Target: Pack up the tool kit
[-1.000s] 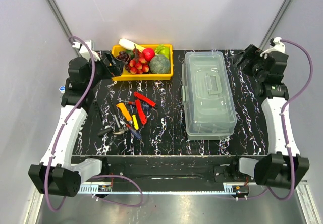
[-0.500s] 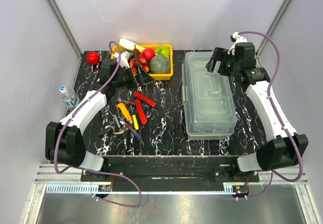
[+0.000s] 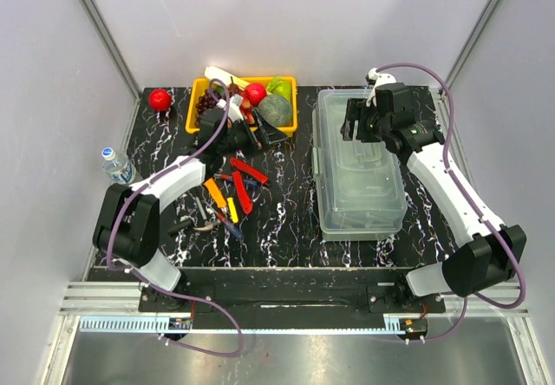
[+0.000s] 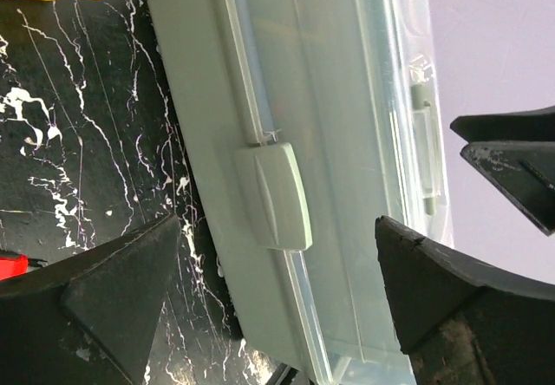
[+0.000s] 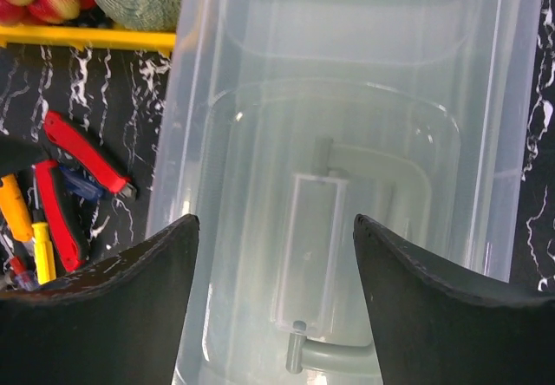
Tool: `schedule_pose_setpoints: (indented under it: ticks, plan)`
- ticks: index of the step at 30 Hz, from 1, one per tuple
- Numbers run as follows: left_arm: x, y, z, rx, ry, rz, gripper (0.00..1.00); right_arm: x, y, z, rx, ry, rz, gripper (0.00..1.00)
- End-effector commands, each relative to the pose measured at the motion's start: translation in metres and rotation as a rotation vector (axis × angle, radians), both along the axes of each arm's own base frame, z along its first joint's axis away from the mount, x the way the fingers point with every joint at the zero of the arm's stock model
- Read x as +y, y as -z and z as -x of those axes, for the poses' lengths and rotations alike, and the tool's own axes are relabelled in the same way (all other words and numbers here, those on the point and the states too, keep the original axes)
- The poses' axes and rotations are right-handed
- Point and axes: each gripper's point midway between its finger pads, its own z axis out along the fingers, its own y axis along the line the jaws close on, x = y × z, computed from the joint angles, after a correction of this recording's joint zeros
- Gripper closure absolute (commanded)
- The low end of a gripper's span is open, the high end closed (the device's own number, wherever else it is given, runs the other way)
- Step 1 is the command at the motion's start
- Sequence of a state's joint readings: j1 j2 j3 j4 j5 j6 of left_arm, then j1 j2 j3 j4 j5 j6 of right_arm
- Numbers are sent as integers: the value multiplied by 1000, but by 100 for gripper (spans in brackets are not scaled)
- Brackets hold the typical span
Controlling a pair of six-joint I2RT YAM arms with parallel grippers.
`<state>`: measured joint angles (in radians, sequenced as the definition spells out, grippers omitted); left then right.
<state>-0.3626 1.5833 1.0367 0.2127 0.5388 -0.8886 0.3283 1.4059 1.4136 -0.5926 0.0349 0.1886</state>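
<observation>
The toolbox lies closed on the right half of the table, clear lid down, handle flat on top. Several red-, yellow- and orange-handled tools lie loose on the table left of it. My left gripper is open and empty, between the fruit tray and the toolbox, facing the box's left side. The left wrist view shows the grey-green latch between the jaws, still at a distance. My right gripper hangs open and empty above the far end of the lid, and in the right wrist view it frames the handle.
A yellow tray of fruit stands at the back left, just behind my left arm. A red ball sits in the back left corner. A water bottle stands at the left table edge. Grey walls enclose the table.
Both arms have swung inward from the back corners. The left gripper moved right past the fruit tray toward the toolbox's side. The right gripper moved left over the lid.
</observation>
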Motion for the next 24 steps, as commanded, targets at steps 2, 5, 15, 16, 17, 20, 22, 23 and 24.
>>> schedule_pose_setpoints:
  ticks: [2,5,15,16,17,20,22,23,24]
  plan:
    - [5,-22,-25,-144,-116,-4,1,3,18,12,58,0,-14,23]
    - [20,-21,-30,-184,-213,-18,1,3,24,18,75,-1,-25,26]
    - [12,-2,-33,-118,-151,15,1,4,53,45,174,15,-44,56]
    - [7,-2,-32,-107,-137,44,1,3,55,48,185,38,-52,60]
    - [3,0,-31,-93,-126,76,1,4,56,51,193,51,-74,62]
    - [-10,8,-26,-54,-83,166,1,14,62,62,240,72,-126,63]
    - [-20,10,-23,-35,-71,249,1,16,69,65,273,120,-148,66]
    - [-25,10,-21,-23,-63,290,1,17,73,67,291,137,-163,66]
    - [-31,8,-19,-20,-54,338,1,19,76,67,308,154,-177,67]
